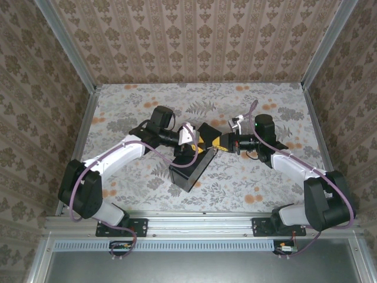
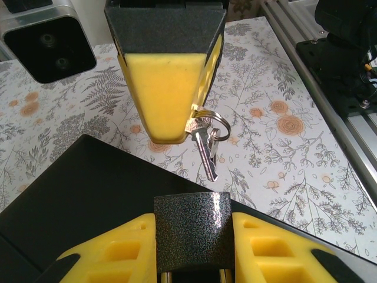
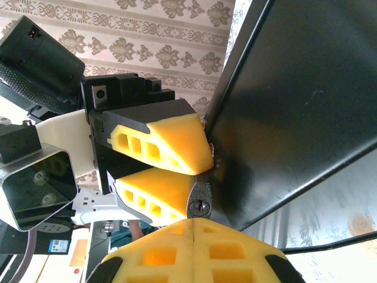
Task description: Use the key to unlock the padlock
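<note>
We saw the left tool (image 2: pixel 191 227) clenched on the dark speckled metal padlock (image 2: pixel 191 242), its yellow pads (image 2: pixel 118 256) pressed against both sides of the lock's body. Through the right wrist camera the padlock's keyhole (image 3: pixel 201 206) faced the right tool (image 3: pixel 191 227), whose own yellow pads (image 3: pixel 159 256) were shut flat together. From the left wrist camera we saw that tool pinching the head of the small silver metal key (image 2: pixel 206 154). The blade hung down with its tip just above the padlock, apart from it as far as we could tell, and a round metal key ring (image 2: pixel 220 127) stuck out beside it. From above, both tools met nose to nose over the black rectangular box (image 1: pixel 187 171) at the middle of the floral-patterned surface (image 1: pixel 235 183), padlock on the left, key on the right
</note>
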